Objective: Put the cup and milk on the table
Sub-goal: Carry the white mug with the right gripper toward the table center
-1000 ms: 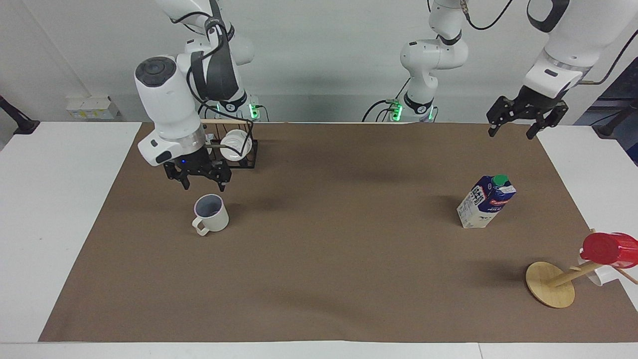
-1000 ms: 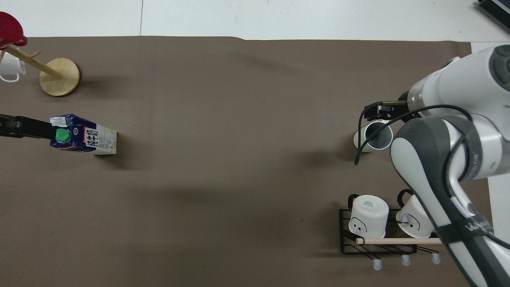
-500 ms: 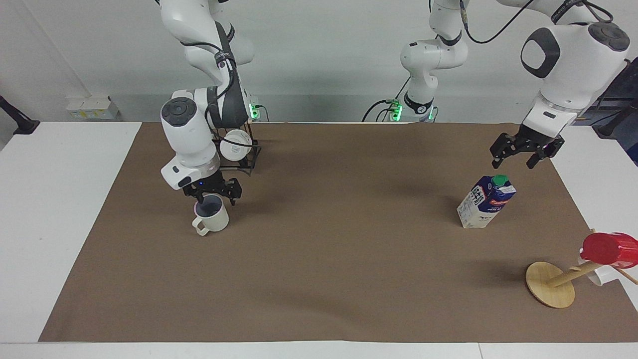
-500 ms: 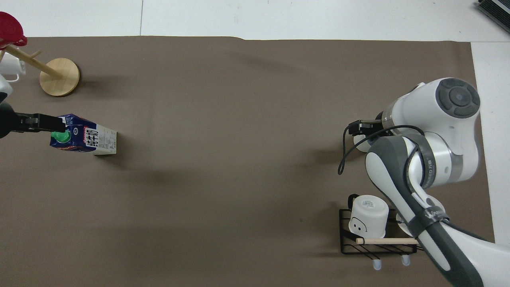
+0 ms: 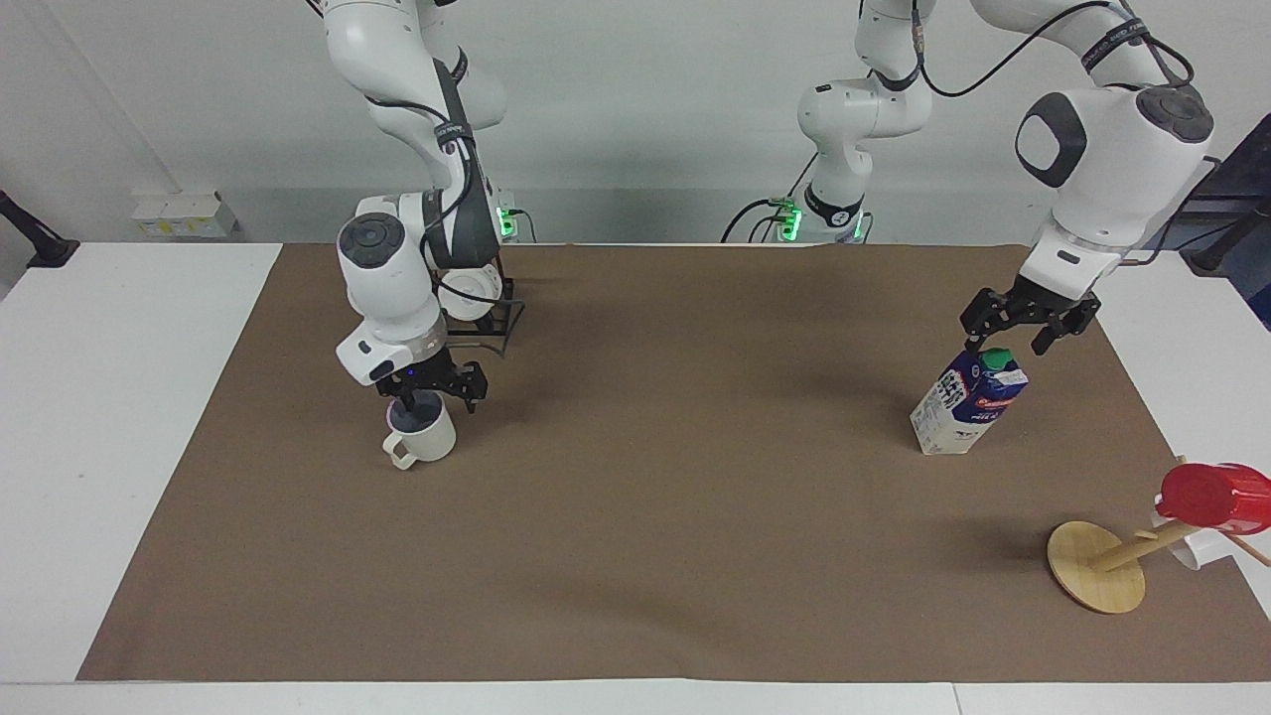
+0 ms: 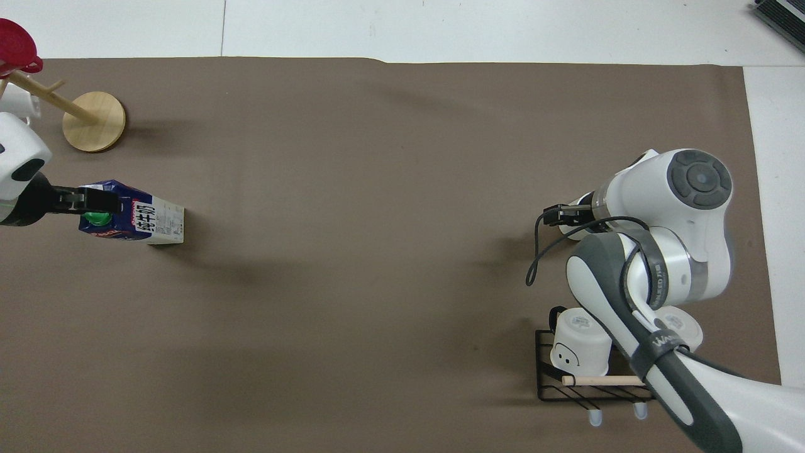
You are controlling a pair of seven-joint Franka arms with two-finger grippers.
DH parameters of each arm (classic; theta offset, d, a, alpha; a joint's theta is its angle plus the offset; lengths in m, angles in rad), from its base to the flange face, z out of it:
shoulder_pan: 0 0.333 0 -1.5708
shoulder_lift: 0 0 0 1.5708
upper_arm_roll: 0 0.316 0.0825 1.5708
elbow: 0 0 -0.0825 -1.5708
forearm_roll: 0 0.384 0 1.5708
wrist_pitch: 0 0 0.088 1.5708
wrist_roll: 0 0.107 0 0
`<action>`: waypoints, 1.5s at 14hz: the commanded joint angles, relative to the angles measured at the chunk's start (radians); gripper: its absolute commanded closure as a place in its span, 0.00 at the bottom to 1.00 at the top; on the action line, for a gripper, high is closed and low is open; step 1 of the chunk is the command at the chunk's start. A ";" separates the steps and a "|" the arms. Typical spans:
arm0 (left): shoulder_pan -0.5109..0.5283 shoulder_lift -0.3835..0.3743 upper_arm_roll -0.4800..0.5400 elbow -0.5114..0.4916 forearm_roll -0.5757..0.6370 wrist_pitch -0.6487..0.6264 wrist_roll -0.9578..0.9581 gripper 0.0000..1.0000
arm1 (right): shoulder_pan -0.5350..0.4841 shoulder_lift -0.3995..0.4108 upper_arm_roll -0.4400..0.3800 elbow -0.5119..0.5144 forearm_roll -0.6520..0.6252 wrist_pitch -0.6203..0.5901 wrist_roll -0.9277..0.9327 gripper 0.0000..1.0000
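Note:
The cream-white cup (image 5: 422, 435) stands upright on the brown-covered table (image 5: 635, 516), toward the right arm's end, its handle pointing away from the robots. My right gripper (image 5: 437, 399) is down at its rim, open, with one fingertip at the mouth. In the overhead view the right arm hides all but a sliver of the cup (image 6: 569, 231). The milk (image 5: 968, 402) stands toward the left arm's end. My left gripper (image 5: 1005, 341) hangs open just over its green cap and holds nothing. From above, the left gripper (image 6: 100, 201) covers the top of the milk (image 6: 144, 221).
A black wire rack (image 5: 496, 318) holding two white mugs (image 6: 582, 345) stands nearer to the robots than the cup. A wooden mug tree (image 5: 1097, 568) carrying a red cup (image 5: 1216, 497) stands at the left arm's end, farther from the robots than the milk.
Both arms have come down. The right gripper dropped from above the cup to its rim. The left gripper moved down from high above the table to just over the milk's cap.

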 commanded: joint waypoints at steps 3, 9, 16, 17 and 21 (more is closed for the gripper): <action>-0.002 -0.011 -0.005 -0.012 0.007 0.015 -0.005 0.00 | 0.002 -0.006 0.000 -0.023 -0.008 0.025 -0.021 0.49; 0.004 -0.008 -0.005 -0.006 0.007 0.009 -0.005 0.00 | 0.000 -0.005 0.000 -0.014 -0.006 0.020 -0.007 1.00; 0.007 -0.006 -0.005 -0.004 0.007 0.007 -0.007 0.00 | 0.014 -0.006 0.003 0.187 -0.012 -0.211 -0.017 1.00; 0.006 -0.008 -0.005 -0.003 0.007 0.007 -0.008 0.00 | 0.047 -0.006 0.003 0.221 -0.015 -0.274 -0.021 1.00; 0.001 -0.006 -0.005 -0.004 0.007 0.006 -0.010 0.00 | 0.201 -0.008 0.004 0.293 -0.037 -0.391 0.000 1.00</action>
